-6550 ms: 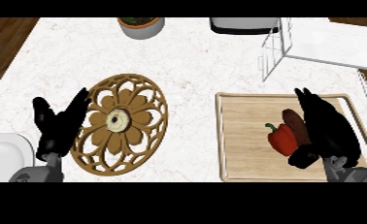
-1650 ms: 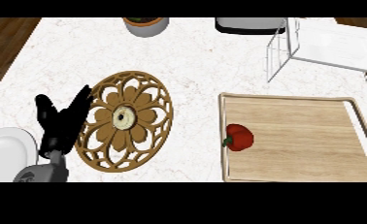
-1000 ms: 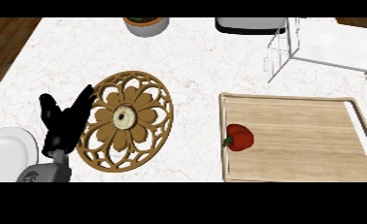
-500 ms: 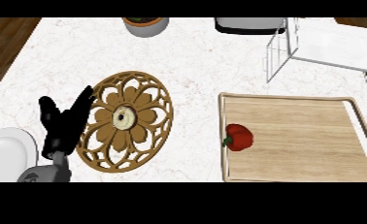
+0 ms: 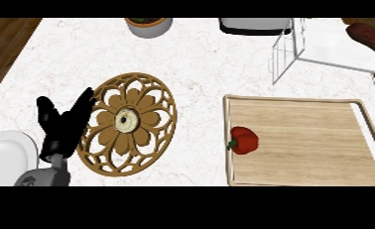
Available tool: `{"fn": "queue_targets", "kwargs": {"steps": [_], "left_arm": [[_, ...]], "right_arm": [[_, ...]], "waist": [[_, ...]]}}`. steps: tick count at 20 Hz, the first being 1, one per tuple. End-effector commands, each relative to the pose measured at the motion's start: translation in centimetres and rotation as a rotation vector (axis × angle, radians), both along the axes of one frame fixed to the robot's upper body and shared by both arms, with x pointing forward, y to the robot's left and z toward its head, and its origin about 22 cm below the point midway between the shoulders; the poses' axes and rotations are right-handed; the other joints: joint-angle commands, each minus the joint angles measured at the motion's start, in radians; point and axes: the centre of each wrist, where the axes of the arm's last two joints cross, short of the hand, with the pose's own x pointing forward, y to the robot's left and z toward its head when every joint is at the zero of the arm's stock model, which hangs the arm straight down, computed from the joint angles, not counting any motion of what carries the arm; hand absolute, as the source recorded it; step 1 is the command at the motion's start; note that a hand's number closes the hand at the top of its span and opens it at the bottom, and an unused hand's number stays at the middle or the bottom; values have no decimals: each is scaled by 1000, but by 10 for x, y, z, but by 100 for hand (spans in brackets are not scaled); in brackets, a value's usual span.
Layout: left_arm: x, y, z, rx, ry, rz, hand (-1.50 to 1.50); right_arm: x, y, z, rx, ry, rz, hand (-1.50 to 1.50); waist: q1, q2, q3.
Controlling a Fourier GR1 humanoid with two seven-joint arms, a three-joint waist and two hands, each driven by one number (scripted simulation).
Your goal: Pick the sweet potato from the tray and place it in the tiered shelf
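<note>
Reddish-brown sweet potato (image 5: 363, 33): only a sliver shows, at the top right edge of the view, over the far end of the white wire tiered shelf (image 5: 322, 49). Can't tell if it rests on a tier or is being carried.
Light wooden tray (image 5: 307, 119): sweet potato is off it; just a red bell pepper (image 5: 244, 140) near its left rim.
Right hand: out of frame, so its fingers can't be judged.
Left hand (image 5: 62, 124): black, fingers spread and upright, resting at lower left beside the round carved wooden trivet (image 5: 128, 121); holding nothing.
Step (my read): placement into the shelf, nearly done or in progress.
Risk 1: release happens off-camera at the shelf's edge; if the potato isn't seated on a tier it could roll off the open wire side.
Risk 2: forearm pulling out could clip the thin wire frame and shift the shelf.
Other: grey plant pot (image 5: 149, 26) and white plate (image 5: 11, 156) are well apart from the action.
</note>
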Motion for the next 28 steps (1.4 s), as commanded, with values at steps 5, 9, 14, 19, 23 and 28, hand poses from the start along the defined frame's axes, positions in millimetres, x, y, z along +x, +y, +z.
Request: {"fn": "queue_targets", "kwargs": {"steps": [5,9,14,19,23,28], "left_arm": [[-4,5,-4,1,39,12,0],[-10,9,-18,-11,43,6,0],[7,-2,-12,1,31,9,0],[-4,-5,-21,-3,36,24,0],[-8,-3,-8,-15,42,-15,0],[-8,1,-10,-11,24,4,0]], "right_arm": [[-10,-14,16,301,-144,-6,-150],[-27,-35,25,293,-239,-135,-150],[-65,-73,48,306,-278,-329,-150],[-93,-112,21,403,-308,-418,-150],[-152,-149,51,429,-294,-383,-150],[-177,-172,25,414,-306,-345,-150]], "waist": [[-4,2,-5],[1,7,-5],[-6,12,-5],[-4,11,-3],[-6,5,-3],[-6,8,-1]]}}
